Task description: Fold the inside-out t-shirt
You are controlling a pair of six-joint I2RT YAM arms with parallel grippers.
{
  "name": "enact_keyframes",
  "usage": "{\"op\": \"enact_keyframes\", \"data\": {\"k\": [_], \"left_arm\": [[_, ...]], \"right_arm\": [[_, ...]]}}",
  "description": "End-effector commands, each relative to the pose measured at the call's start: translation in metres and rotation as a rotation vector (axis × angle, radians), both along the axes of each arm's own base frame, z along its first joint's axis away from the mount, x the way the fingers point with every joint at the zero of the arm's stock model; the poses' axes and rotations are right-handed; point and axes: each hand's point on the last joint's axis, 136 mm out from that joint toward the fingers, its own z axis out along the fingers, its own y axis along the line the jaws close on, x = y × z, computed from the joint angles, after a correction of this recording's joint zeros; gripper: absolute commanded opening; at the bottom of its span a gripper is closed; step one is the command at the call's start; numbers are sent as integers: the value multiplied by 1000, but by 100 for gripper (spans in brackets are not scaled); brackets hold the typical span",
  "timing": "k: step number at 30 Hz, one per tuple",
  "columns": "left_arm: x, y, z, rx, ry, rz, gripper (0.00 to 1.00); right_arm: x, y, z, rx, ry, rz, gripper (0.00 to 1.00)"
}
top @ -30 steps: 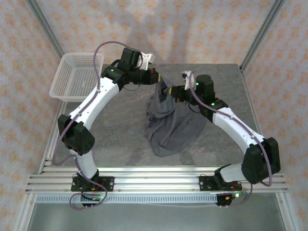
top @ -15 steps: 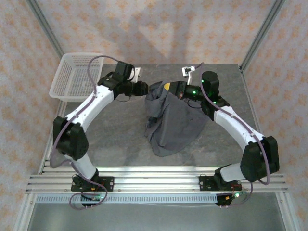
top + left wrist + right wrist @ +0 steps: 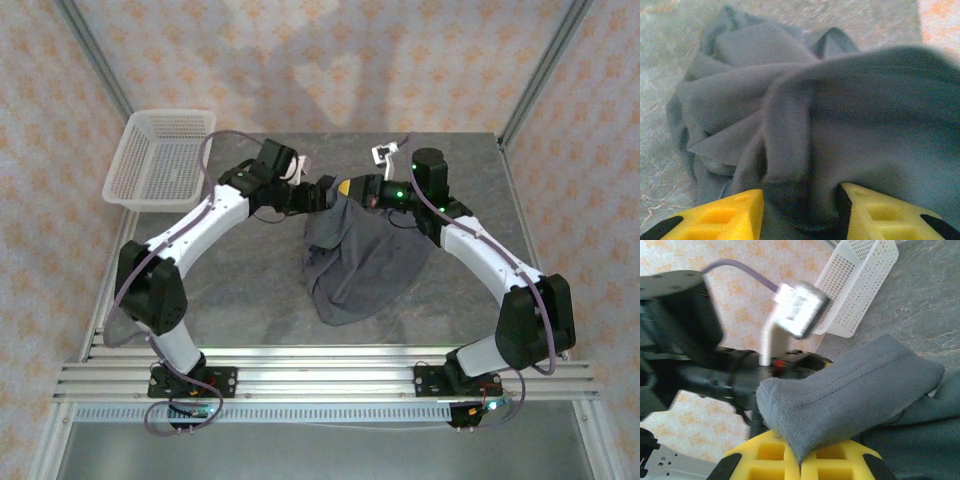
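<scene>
regrasping step: right end effector clenches the t-shirt hem, left end effector gapes around a fold and likely needs to clench before pulling it flat.

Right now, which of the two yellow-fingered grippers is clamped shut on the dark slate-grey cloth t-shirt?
The right gripper: its fingers meet on a stitched hem of the slate-grey t-shirt. The left gripper has its fingers apart, cloth bunched between them.
</scene>
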Motion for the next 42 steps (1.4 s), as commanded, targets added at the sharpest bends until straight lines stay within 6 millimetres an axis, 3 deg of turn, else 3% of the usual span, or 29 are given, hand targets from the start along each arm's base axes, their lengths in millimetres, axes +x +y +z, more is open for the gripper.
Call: {"op": "enact_keyframes", "data": {"k": [1,5,16,21,24,27,28,31,35,37,39,42], "left_arm": [[24,6,10,-26,-71,112,43],[35,3,19,-43,-137,113,40],[48,14,-2,41,-156,95,42],[44,-10,0,-29,-178,-114,48],[40,-16,2,-76,-185,-169,37],[44,-8,1,-69,-182,-135,0],[45,-4,3,-70,-189,-119,0],[48,7,31,-120,-238,-60,0],[43,16,101,-254,-280,-15,0],[36,11,127,-322,-254,-36,0],[26,4,144,-374,-228,-77,0],[17,3,148,-390,-222,-93,0]], "right_arm": [[-5,0,19,11,-59,37,0],[-8,0,16,0,-49,42,0],[-12,1,18,5,-46,65,0],[-11,1,18,6,-38,63,0],[-11,0,17,0,-36,57,0],[-8,0,15,-5,-29,47,0],[-7,0,15,-9,-29,42,0],[-4,-3,7,-33,-22,17,0],[3,-19,-20,-68,-15,-50,0],[6,-25,-36,-80,9,-63,0],[6,-25,-41,-63,32,-38,0],[5,-24,-32,-55,9,-24,2]]}}
